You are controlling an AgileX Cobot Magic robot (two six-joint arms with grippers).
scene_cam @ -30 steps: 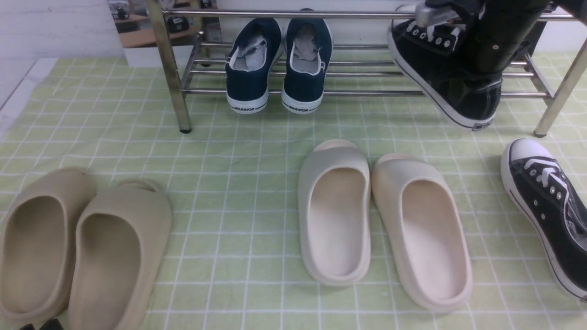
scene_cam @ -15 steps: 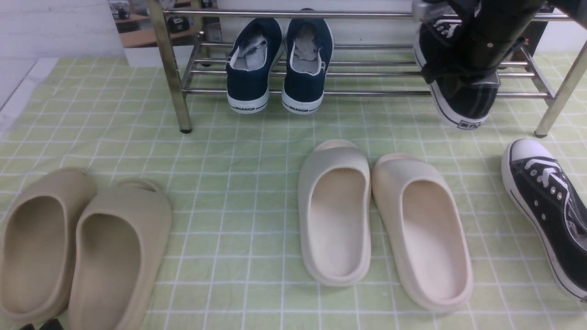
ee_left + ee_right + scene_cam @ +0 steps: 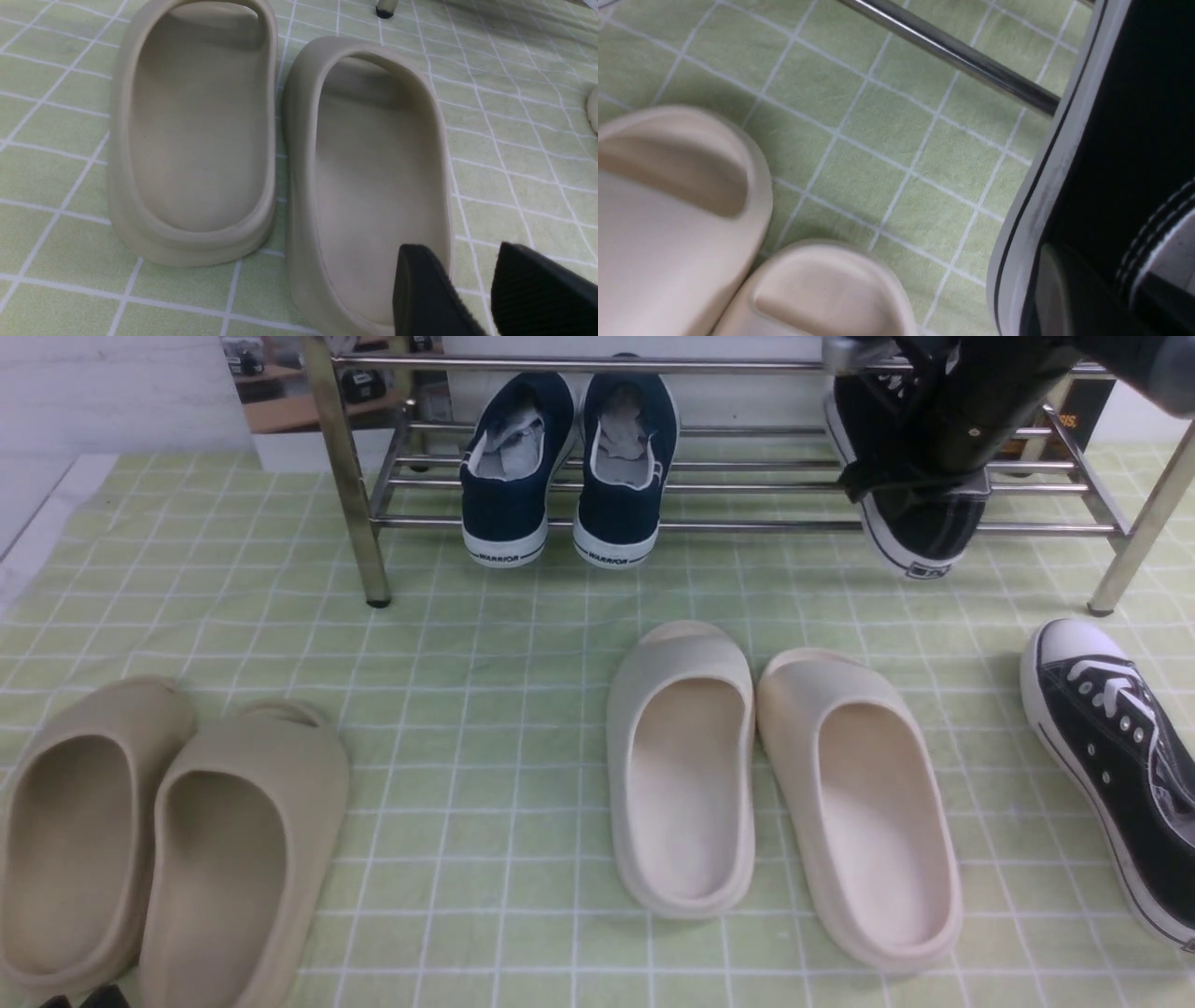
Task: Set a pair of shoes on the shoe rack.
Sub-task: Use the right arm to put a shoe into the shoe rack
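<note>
One black sneaker (image 3: 920, 527) with a white sole hangs heel-down from my right gripper (image 3: 920, 485), toe pointing into the right part of the steel shoe rack (image 3: 747, 525), heel sticking out over the front bar. In the right wrist view my right gripper (image 3: 1111, 289) is shut on the sneaker's (image 3: 1125, 140) heel wall, beside a rack bar (image 3: 952, 51). The other black sneaker (image 3: 1111, 747) lies on the cloth at the far right, toe towards the rack. My left gripper (image 3: 472, 280) is open and empty, low over the tan slides (image 3: 373, 177).
Two navy WARRIOR shoes (image 3: 565, 467) stand on the rack's left half. A pair of cream slides (image 3: 775, 775) lies mid-cloth, and a pair of tan slides (image 3: 159, 831) at the front left. Rack legs (image 3: 350, 476) stand on the green checked cloth (image 3: 485, 644).
My right gripper has carried the black sneaker further back into the rack, turning it straighter. The left arm and the other shoes have not moved.
</note>
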